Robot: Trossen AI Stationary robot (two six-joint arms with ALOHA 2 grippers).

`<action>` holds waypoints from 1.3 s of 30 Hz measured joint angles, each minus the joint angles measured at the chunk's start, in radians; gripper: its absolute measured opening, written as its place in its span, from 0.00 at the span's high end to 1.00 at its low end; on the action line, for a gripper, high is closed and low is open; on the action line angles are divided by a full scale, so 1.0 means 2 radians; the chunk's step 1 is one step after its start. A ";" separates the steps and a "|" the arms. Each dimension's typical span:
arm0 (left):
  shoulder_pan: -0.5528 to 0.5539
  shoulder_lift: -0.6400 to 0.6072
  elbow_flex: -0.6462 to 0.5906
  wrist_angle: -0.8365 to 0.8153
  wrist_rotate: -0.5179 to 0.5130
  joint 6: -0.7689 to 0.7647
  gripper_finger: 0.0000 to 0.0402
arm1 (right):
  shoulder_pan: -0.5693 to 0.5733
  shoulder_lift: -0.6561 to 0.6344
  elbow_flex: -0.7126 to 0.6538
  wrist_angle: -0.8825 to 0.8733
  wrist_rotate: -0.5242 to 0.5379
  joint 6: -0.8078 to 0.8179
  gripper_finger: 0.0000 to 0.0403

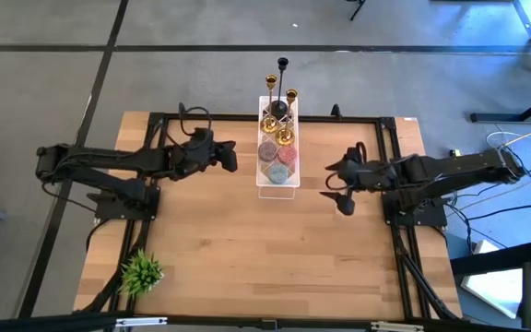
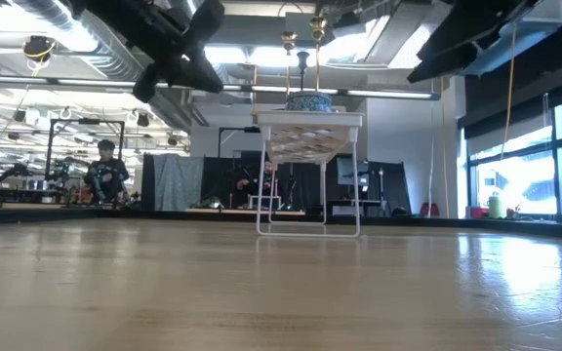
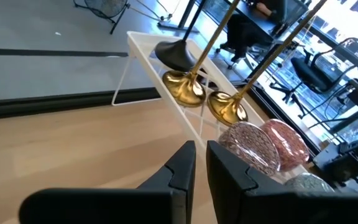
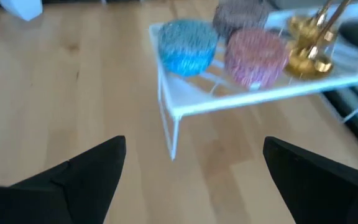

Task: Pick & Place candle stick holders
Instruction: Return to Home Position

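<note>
Though thin, glossy gold holders (image 3: 182, 91)

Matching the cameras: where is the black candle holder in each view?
High view: black candle holder at the white shelf's far end.
Low view: its stem between the gold holders.
Left wrist view: its base behind the gold holders' bases.
Right wrist view: cannot tell.
Shared landmark: the white shelf.
</note>
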 joint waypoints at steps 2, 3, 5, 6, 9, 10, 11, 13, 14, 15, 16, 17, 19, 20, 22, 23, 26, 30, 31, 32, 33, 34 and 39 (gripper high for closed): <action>-0.008 0.000 0.000 0.000 -0.012 -0.008 0.92 | 0.014 -0.004 0.000 -0.018 0.006 0.027 0.05; -0.012 0.000 0.000 0.000 -0.018 -0.012 0.92 | 0.022 -0.005 0.000 -0.025 0.011 0.041 0.05; -0.018 0.000 0.000 0.000 -0.028 -0.017 0.92 | 0.038 -0.009 0.000 -0.039 0.023 0.066 0.05; -0.020 0.001 0.000 0.000 -0.032 -0.020 0.92 | 0.046 -0.009 0.000 -0.042 0.030 0.074 0.05; -0.025 0.002 0.000 0.000 -0.039 -0.032 0.92 | 0.069 -0.011 0.000 -0.049 0.059 0.091 0.05; -0.026 0.002 0.000 0.000 -0.041 -0.035 0.92 | 0.075 -0.011 0.000 -0.049 0.068 0.096 0.05; -0.028 0.002 0.000 0.000 -0.041 -0.039 0.92 | 0.081 -0.011 0.000 -0.052 0.077 0.104 0.05; -0.030 0.002 0.000 0.000 -0.041 -0.044 0.92 | 0.090 -0.012 0.000 -0.059 0.091 0.125 0.05; -0.032 0.002 0.000 0.000 -0.041 -0.047 0.92 | 0.094 -0.012 0.000 -0.062 0.100 0.138 0.05; -0.035 0.002 0.000 0.000 -0.042 -0.051 0.92 | 0.099 -0.012 0.000 -0.067 0.109 0.153 0.06; -0.036 0.002 0.000 0.000 -0.042 -0.052 0.92 | 0.104 -0.012 -0.001 -0.067 0.115 0.166 0.07; -0.038 0.002 0.000 0.000 -0.042 -0.054 0.92 | 0.109 -0.012 -0.002 -0.066 0.120 0.178 0.08; -0.042 0.002 0.000 0.000 -0.042 -0.060 0.92 | 0.118 -0.012 -0.006 -0.066 0.133 0.201 0.11; -0.042 0.002 0.000 0.000 -0.043 -0.063 0.92 | 0.124 -0.012 -0.008 -0.066 0.141 0.212 0.14; -0.042 0.002 0.000 0.000 -0.042 -0.066 0.92 | 0.134 -0.012 -0.012 -0.066 0.156 0.235 0.19; -0.042 0.002 0.000 0.000 -0.042 -0.066 0.92 | 0.138 -0.012 -0.014 -0.066 0.161 0.246 0.22; -0.042 0.003 0.000 0.000 -0.043 -0.066 0.92 | 0.148 -0.012 -0.023 -0.066 0.170 0.278 0.33; -0.036 0.005 0.000 0.001 -0.042 -0.071 0.92 | 0.153 -0.013 -0.032 -0.057 0.171 0.292 0.51; -0.035 0.007 0.000 0.001 -0.043 -0.075 0.92 | 0.154 -0.013 -0.035 -0.051 0.172 0.292 0.55; -0.033 0.010 0.000 0.000 -0.042 -0.078 0.92 | 0.154 -0.015 -0.039 -0.044 0.172 0.292 0.60; -0.033 0.011 0.000 -0.002 -0.040 -0.078 0.92 | 0.154 -0.018 -0.046 -0.034 0.172 0.292 0.65; -0.033 0.013 0.000 0.000 -0.038 -0.078 0.92 | 0.154 -0.020 -0.053 -0.021 0.171 0.292 0.69; -0.034 0.025 0.000 0.000 -0.028 -0.087 0.92 | 0.153 -0.035 -0.089 0.040 0.163 0.292 0.81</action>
